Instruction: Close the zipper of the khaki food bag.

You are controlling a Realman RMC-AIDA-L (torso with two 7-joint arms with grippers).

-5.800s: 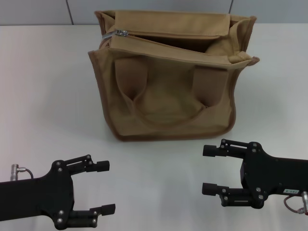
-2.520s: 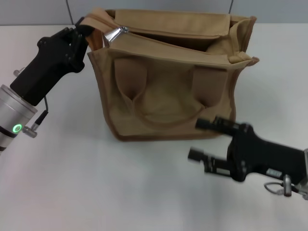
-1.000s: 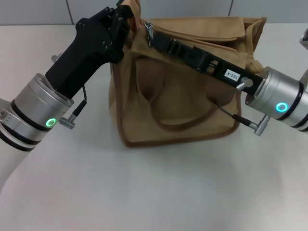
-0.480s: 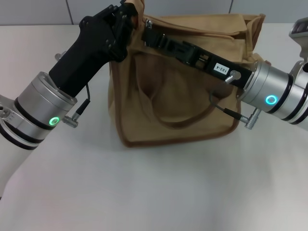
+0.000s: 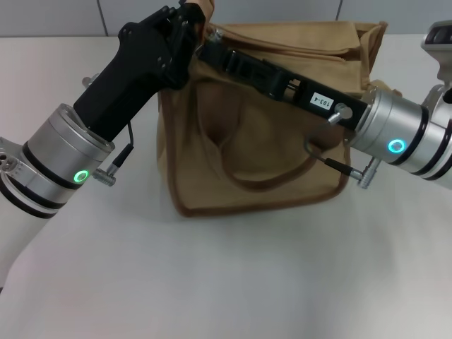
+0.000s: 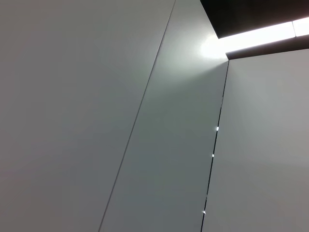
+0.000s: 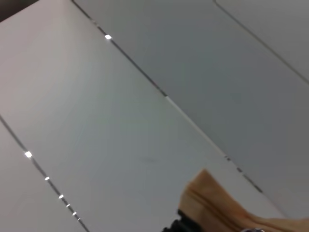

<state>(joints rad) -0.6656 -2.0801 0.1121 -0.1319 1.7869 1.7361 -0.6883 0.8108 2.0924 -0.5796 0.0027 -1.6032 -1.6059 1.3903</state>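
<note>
Where both tools meet (top left corner), khaki food bag (image 5: 261,152) beneath.

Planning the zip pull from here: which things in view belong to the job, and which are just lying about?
In the job: khaki food bag; its zipper, hidden under the arms; left gripper at the bag's top left corner; right gripper reaching across the top.

Lying about: nothing but the white table.

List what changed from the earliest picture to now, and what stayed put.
Both arms left the near table edge and rose to the boxy khaki canvas food bag. The left tool went to its top left corner; the right tool reached across the top toward that same corner. The bag shifted slightly right and its left corner lifted. It stays upright on the white table.
</note>
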